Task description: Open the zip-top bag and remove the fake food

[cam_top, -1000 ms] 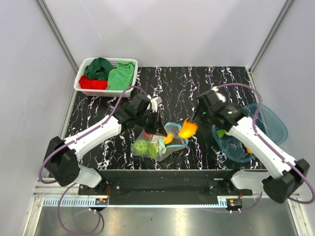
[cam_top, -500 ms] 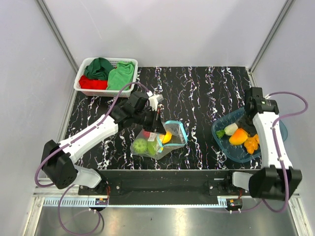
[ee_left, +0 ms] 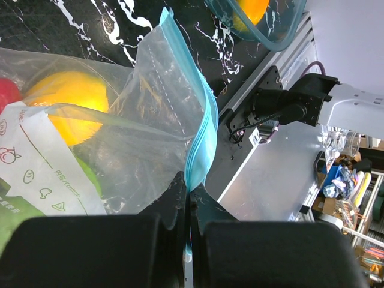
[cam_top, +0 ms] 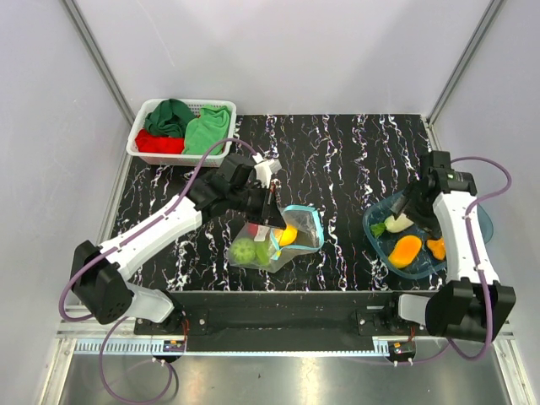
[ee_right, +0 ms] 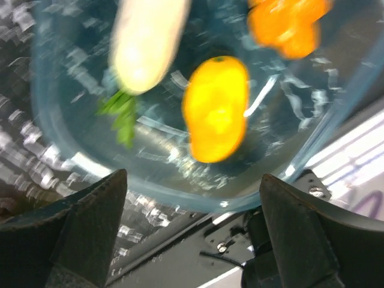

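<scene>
The clear zip-top bag (cam_top: 283, 245) lies near the table's front, its mouth lifted. My left gripper (cam_top: 270, 216) is shut on its light blue zip strip (ee_left: 201, 132), which runs up from between the fingertips of the left gripper (ee_left: 189, 191). Fake food shows through the plastic: a yellow piece (ee_left: 72, 105), a green piece (cam_top: 243, 251) and a red one (cam_top: 253, 229). My right gripper (cam_top: 417, 211) hangs open and empty over the teal tub (cam_top: 474, 221). In the tub (ee_right: 198, 201) lie a yellow-orange piece (ee_right: 216, 108), a pale white piece (ee_right: 147, 42) and an orange piece (ee_right: 288, 24).
A white basket (cam_top: 139, 145) with red and green cloths stands at the back left corner. Grey walls close in on three sides. The tub sits by the table's right front edge, next to the metal rail (cam_top: 287, 297).
My right gripper carried the yellow-orange piece from beside the bag to the tub and opened; the piece now lies in the tub. The left gripper kept its grip on the strip.
</scene>
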Controlling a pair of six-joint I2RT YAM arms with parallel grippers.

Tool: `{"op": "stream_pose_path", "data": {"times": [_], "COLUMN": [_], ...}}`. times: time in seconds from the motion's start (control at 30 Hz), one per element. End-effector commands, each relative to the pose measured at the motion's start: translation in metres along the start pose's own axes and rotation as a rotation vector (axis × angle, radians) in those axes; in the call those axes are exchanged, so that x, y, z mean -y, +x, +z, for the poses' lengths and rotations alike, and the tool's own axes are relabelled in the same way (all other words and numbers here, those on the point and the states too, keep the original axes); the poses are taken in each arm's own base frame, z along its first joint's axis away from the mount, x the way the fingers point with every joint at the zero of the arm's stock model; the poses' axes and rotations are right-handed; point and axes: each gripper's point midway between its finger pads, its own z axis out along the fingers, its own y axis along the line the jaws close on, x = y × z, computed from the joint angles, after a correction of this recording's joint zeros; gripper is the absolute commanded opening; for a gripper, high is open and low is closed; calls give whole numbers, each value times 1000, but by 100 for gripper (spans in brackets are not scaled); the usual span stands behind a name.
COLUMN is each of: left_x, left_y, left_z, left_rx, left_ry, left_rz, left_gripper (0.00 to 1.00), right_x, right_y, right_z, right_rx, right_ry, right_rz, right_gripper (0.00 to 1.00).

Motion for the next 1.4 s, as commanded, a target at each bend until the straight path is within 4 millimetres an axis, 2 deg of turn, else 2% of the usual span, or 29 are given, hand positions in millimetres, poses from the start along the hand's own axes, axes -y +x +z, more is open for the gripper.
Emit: {"op": "stream_pose_path", "data": {"times": [0.0, 0.07, 0.1, 0.17, 0.2, 0.23, 0.37, 0.47, 0.53, 0.57, 0.6, 0.67, 0.8, 0.97, 1.07, 1.1, 1.17, 1.37], "left_x": [23, 24, 23, 23, 21, 21, 21, 24, 25, 27, 28, 30, 34, 39, 41, 42, 41, 38], "left_y": [-19, -20, -20, -21, -21, -22, -25, -29, -30, -31, -34, -35, -38, -37, -36, -35, -35, -30], "left_z": [-7, -7, -7, -5, -4, -2, -1, 0, 4, 4, 5, 5, 8, 17, 22, 24, 27, 34], "left_rx": [44, 50, 51, 54, 53, 57, 70, 79, 74, 74, 81, 88, 95, 75, 73, 69, 62, 46], "left_ry": [71, 72, 71, 67, 62, 64, 61, 71, 83, 89, 95, 100, 110, 133, 132, 137, 135, 130], "left_rz": [11, -1, -5, -24, -33, -49, -73, -86, -105, -110, -120, -121, -130, -151, -149, -145, -148, -153], "left_gripper": [0, 0, 0, 0, 0, 0, 0, 0, 0, 0, 0, 0, 0, 0, 0, 0, 0, 0], "right_x": [-45, -78, -102, -130, -148, -164, -202, -224, -236, -239, -242, -244, -248, -264, -272, -273, -273, -274], "right_y": [9, 23, 46, 68, 95, 102, 144, 165, 174, 176, 178, 178, 178, 190, 197, 198, 201, 203], "right_z": [-50, -73, -87, -103, -118, -126, -143, -152, -145, -140, -134, -120, -97, -73, -54, -50, -35, -12], "right_rx": [41, 55, 25, -3, -37, -29, -119, -139, -150, -165, -173, -154, -121, -142, -155, -157, -167, -153], "right_ry": [-325, -468, -545, -639, -704, -762, -899, -974, -986, -978, -967, -951, -919, -947, -916, -905, -863, -821], "right_rz": [-91, -167, -245, -303, -358, -371, -367, -367, -359, -333, -320, -295, -281, -261, -272, -276, -276, -290], "right_gripper": [90, 88, 88, 88, 88, 87, 79, 71, 58, 42, 36, 28, 21, 26, 37, 43, 47, 66]}}
